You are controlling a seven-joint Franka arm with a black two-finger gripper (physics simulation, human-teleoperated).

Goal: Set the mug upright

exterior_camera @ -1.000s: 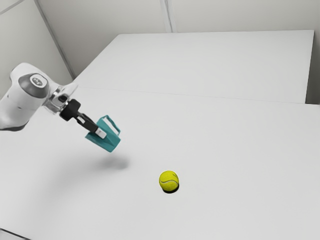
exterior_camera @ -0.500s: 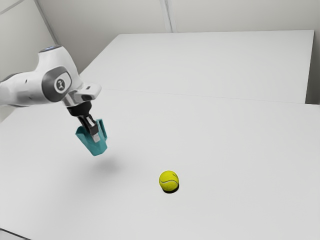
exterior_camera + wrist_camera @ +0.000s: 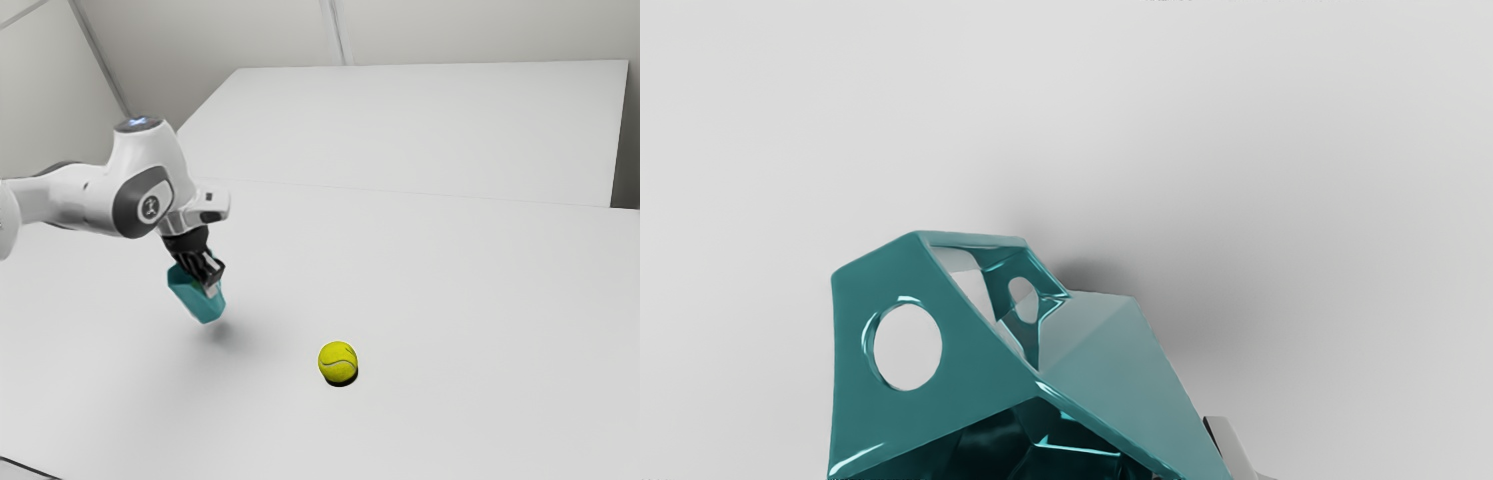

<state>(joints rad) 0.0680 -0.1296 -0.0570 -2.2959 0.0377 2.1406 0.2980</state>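
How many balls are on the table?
1. The yellow tennis ball sits on the white table, farther toward the exterior view's right than the teal mug.

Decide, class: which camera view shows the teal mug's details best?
The wrist view: the mug appears large there, its rounded holes and part of its dark inside visible, though the picture's edge cuts it off. The exterior view shows it smaller, tilted, partly covered by the gripper.
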